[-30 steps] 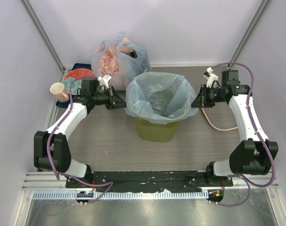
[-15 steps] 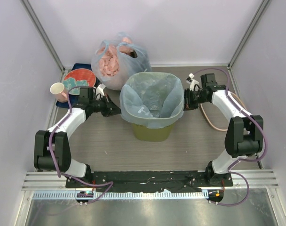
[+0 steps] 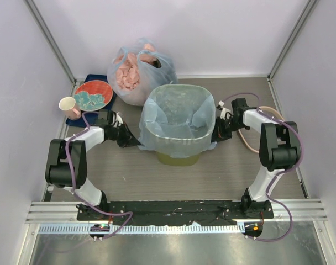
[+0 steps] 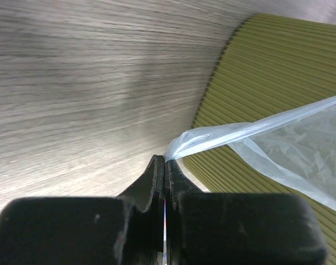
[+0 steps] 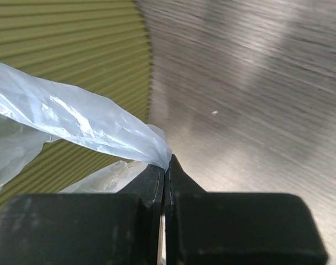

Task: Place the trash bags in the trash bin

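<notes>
We see the trash bag sitting inside the trash bin, its mouth spread wide and its edge draped down over the rim on the left, right and near sides. The bin stands upright near the middle of the table, and only its lower olive wall shows below the plastic.

The left gripper sits low just beside the bin's left side. In the left wrist view its jaws are pressed together on a corner of the bag, and a taut strand of plastic runs from the tips across the ribbed olive wall. The right gripper sits just beside the bin's right side. The right wrist view shows its jaws clamped on the bag's other corner, the film bunched where it enters the tips.

Just beyond the bin at the far left lies a knotted blue bag with pink lumps. Left of it are a red plate and a mug.
</notes>
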Action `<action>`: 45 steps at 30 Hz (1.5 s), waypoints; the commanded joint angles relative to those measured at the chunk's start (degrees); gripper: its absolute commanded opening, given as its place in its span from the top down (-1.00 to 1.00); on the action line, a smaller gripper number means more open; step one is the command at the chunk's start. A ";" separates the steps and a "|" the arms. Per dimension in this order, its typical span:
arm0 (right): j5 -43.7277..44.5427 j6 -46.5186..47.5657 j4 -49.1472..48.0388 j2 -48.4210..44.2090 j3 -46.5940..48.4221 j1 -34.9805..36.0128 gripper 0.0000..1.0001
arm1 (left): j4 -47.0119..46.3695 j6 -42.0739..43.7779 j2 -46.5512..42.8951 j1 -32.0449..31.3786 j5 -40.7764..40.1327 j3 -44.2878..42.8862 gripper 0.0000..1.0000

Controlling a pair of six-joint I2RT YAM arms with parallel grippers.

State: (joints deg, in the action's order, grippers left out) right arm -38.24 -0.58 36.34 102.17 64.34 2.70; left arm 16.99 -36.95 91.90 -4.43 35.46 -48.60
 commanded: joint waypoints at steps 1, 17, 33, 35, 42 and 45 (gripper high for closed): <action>6.85 3.04 -3.46 3.73 -1.58 -0.24 0.98 | 3.65 2.85 1.70 1.17 -7.23 -0.27 1.00; 0.62 8.49 5.23 -11.36 1.49 -1.12 -0.40 | 4.46 4.43 -12.94 4.16 -4.78 -0.09 0.04; -3.60 10.69 15.51 -21.23 29.69 -5.26 -0.41 | 43.83 52.92 -4.85 -5.73 3.75 -63.23 -0.22; -2.81 9.99 16.48 -19.83 33.56 -3.59 -0.41 | 49.08 55.83 -0.16 -15.41 -0.98 -75.82 -0.20; 0.53 7.17 15.70 -21.48 32.08 -2.96 -0.40 | 60.34 65.95 12.86 -36.61 -18.22 -85.36 -0.20; 3.43 7.26 15.69 -23.06 30.94 -2.96 -0.44 | 59.12 65.95 14.45 -39.60 -21.48 -78.60 -0.22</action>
State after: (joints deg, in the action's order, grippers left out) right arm -38.28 7.79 51.64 81.67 96.44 -0.08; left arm 68.29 23.92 103.68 -41.93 23.03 -132.07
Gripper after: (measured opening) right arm 0.711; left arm 0.608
